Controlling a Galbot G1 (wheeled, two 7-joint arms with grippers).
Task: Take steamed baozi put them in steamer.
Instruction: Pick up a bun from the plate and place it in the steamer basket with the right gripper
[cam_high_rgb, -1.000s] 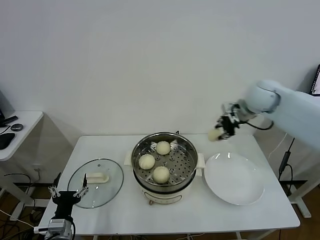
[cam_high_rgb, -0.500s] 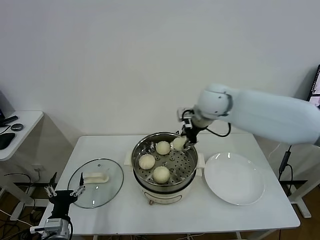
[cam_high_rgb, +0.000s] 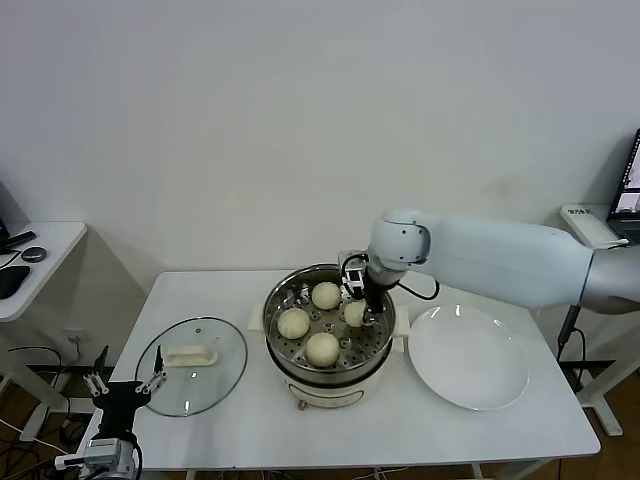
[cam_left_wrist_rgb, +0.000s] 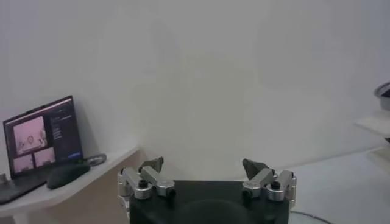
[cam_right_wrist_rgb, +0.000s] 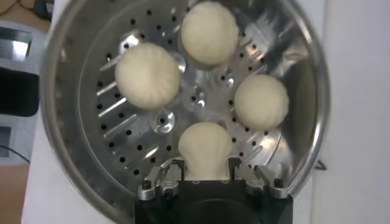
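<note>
Right gripper (cam_right_wrist_rgb: 206, 176) is down inside the round shiny stainless-steel steamer (cam_high_rgb: 375, 345), pinching the fourth cream-white round baozi (cam_right_wrist_rgb: 205, 148) close to the right rim. The other three buns (cam_right_wrist_rgb: 148, 75) fill the tray. Left gripper (cam_high_rgb: 125, 386) is parked lower left, fingers spread.

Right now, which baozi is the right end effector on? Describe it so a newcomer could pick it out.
Start at the stainless-steel steamer in the middle of the white table, between the glass lid and the empty white plate. Four baozi sit on its perforated tray. The one meant is on the plate side, the only one between the fingers of the right end effector.
</note>
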